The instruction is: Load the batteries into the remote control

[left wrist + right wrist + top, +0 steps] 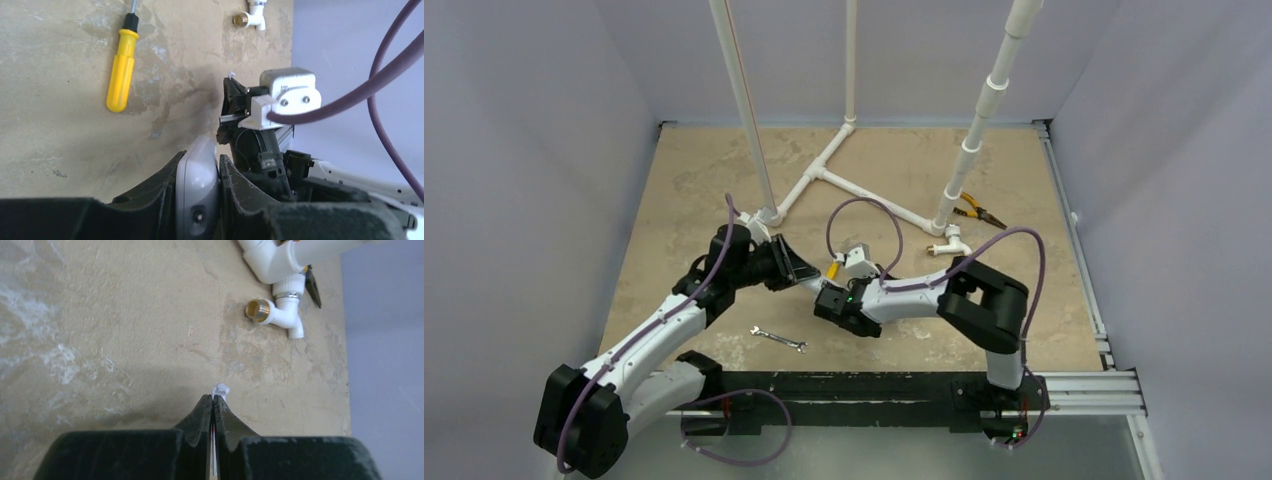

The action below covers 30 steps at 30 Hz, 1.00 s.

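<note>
The white remote control (197, 190) stands edge-on between the jaws of my left gripper (202, 155), which is shut on it well above the table. In the top view the left gripper (799, 270) is near the table's middle. My right gripper (212, 399) is shut on a thin white strip (220, 389) whose curled end pokes out past the fingertips. It hangs just right of the left gripper, its tip (230, 87) pointing away from the remote. The batteries are out of view.
A yellow-handled screwdriver (120, 75) lies beyond the grippers. A small wrench (778, 339) lies near the front. The white pipe frame (864, 190) crosses the back, with a brass-ended tap fitting (272, 310) and yellow-handled pliers (979, 210) at right.
</note>
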Motion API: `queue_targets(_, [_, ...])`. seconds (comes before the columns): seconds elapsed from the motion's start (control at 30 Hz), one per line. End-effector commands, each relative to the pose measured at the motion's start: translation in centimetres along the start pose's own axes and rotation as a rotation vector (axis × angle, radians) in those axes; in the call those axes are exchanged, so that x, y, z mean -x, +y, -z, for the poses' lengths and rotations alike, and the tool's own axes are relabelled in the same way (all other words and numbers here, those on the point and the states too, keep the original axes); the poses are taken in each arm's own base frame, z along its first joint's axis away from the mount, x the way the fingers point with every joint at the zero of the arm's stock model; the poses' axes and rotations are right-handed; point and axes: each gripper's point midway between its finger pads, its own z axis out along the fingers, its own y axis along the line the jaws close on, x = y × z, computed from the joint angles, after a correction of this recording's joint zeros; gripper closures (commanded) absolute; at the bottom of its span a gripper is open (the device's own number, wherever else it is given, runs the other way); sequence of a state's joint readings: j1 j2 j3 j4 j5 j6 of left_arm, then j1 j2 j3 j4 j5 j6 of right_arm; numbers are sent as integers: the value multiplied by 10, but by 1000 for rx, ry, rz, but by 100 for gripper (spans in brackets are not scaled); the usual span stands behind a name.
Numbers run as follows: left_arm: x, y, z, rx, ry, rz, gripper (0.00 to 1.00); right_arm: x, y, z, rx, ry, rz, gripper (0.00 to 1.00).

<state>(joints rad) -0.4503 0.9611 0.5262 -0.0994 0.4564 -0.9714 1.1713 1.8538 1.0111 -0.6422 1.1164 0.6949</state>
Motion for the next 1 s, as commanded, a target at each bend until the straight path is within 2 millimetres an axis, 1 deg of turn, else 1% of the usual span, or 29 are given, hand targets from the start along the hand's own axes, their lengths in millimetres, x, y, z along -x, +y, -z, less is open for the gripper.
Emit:
queue_targets(0.0, [11,-16,3,-55,-27,-26,100,19,-48,16,-274,-109,-32,100])
queue_targets(0.03, [10,-15,3,-54,-26,-24,100,27,-55,20,-312,-145,-46,100])
queue_targets(0.07, [10,-14,3,-51,-25,-21,100,31,-52,22,-323,-159,-14,100])
queue_targets(0.1, [10,-13,2,-50,-24,-20,100,33,-49,23,-325,-158,13,100])
queue_targets(0.2, [9,-13,2,-54,-16,-16,100,38,-49,28,-309,-172,-17,100])
queue_targets(0.4, [10,-12,2,-49,-20,-13,100,48,-66,36,-296,-196,-48,100])
queue_targets(0.53, [11,-15,0,-55,-8,-11,100,53,-71,39,-293,-211,-38,100])
queue_targets(0.83, [14,-19,-1,-56,-9,-13,100,61,-80,47,-274,-234,-68,100])
queue_targets(0.97, [15,-19,-1,-55,-8,-14,100,56,-89,50,-254,-223,-190,100])
